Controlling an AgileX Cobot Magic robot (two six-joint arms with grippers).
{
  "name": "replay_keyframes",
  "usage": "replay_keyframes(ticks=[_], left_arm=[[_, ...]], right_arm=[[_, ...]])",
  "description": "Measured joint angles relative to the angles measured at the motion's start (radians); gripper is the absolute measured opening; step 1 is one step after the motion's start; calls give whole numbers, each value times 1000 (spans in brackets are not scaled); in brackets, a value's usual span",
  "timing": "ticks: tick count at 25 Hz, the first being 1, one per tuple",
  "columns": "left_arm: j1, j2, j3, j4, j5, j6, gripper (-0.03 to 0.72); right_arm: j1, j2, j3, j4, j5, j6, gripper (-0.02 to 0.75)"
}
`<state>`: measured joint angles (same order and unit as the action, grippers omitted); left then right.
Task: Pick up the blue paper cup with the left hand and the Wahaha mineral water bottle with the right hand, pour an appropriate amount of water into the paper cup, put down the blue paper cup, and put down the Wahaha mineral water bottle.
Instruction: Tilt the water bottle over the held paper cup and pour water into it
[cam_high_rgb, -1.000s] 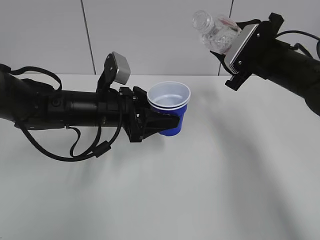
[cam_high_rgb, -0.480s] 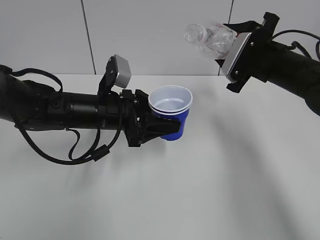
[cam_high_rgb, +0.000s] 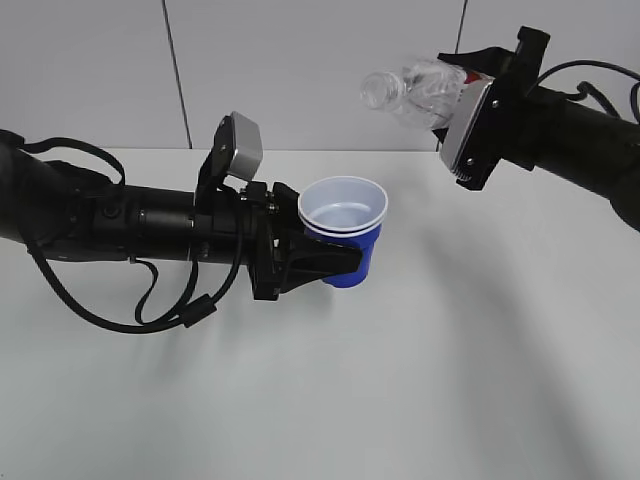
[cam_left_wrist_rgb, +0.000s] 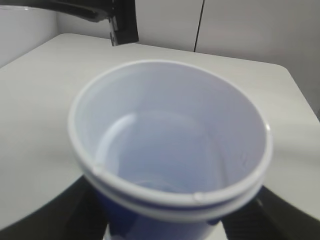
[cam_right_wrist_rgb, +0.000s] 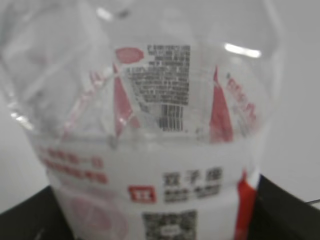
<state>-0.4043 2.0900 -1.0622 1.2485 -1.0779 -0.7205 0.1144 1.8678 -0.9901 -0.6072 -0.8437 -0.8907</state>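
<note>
Wahaha mineral water bottle (cam_high_rgb: 420, 88) is up in the air, above and to the right of the blue paper cup (cam_high_rgb: 344, 232), well clear of the white counter (cam_high_rgb: 450, 340). It lies tipped nearly on its side, its open mouth pointing left toward the space over the cup but stopping short of the cup's rim. The right end effector (cam_high_rgb: 462, 80) is clamped on the bottle's lower body, so only the neck, shoulder and part of the ribbed clear wall stick out to the left of it. From the right wrist view the bottle's (cam_right_wrist_rgb: 150, 125) red-and-white label fills almost everything, with printed text and a barcode showing through the clear plastic; I cannot make out any water inside from what shows.

The blue paper cup is held off the counter, upright, in the grip of the left end effector (cam_high_rgb: 325, 262), whose dark fingers close around the blue wall below the doubled white rim. The left arm (cam_high_rgb: 110, 220) stretches away to the left of the cup, with a grey camera block (cam_high_rgb: 240, 147) perched just above it. Looking down from the left wrist view, the cup's (cam_left_wrist_rgb: 170, 145) white inside looks pale and smooth; whether any liquid lies at the bottom I cannot tell.
</note>
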Motion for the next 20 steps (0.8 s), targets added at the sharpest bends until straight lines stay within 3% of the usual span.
replay_keyframes(ticks=[20], left_arm=[[0, 0, 0, -19, 0, 0, 477]], right_arm=[[0, 0, 0, -43, 15, -148, 485]])
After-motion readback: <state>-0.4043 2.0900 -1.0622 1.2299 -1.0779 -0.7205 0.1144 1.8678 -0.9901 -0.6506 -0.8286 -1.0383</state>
